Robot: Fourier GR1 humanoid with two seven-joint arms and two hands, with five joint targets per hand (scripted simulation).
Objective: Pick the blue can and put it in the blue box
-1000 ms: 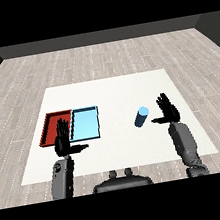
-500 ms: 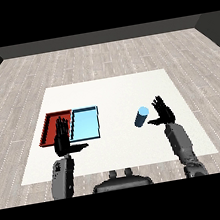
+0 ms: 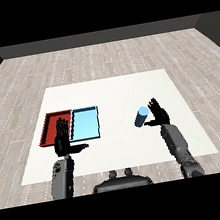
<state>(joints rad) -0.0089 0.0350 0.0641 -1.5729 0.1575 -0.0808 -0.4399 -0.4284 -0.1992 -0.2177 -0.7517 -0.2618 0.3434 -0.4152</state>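
The blue can (image 3: 141, 117) stands on the white table (image 3: 114, 93) at the right of centre, leaning slightly. My right hand (image 3: 159, 114) is just to the can's right with straight fingers and the thumb reaching toward it; it looks very close to the can, not curled round it. The light blue tray (image 3: 85, 123) lies left of centre, and the red tray (image 3: 52, 126) adjoins it on the left. My left hand (image 3: 64, 140) is open with fingers up, over the near edge where the two trays meet.
Grey wooden floor surrounds the table. Bare table surface lies between the light blue tray and the can.
My right hand has moved left, closing in on the blue can. The left hand and the can have stayed in place.
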